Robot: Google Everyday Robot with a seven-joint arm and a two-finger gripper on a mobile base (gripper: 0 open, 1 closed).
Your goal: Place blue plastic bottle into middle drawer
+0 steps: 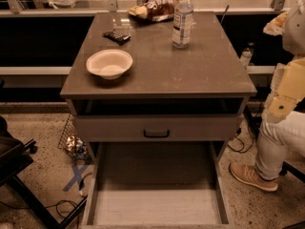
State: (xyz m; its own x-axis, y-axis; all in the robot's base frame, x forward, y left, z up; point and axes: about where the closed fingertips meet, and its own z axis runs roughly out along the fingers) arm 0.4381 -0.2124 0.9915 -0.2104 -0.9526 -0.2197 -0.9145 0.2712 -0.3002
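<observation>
The blue plastic bottle [182,19], clear with a white cap and a pale label, stands upright at the back right of the grey tabletop [190,66]. The middle drawer [155,206] is pulled out wide at the bottom of the view, with a pale bare floor and thin side walls. Nothing lies in it. My gripper is partly in view. Only a pale yellowish gripper finger [288,92] shows at the right edge, well right of the table and lower than the bottle.
A white bowl [109,63], a small black packet [116,36] and a brown-and-white snack bag [152,8] lie on the tabletop. A shut drawer front with a black handle [156,133] sits above the open drawer. A person's leg and shoe [252,175] are at the right. A wire basket [71,140] stands at the left.
</observation>
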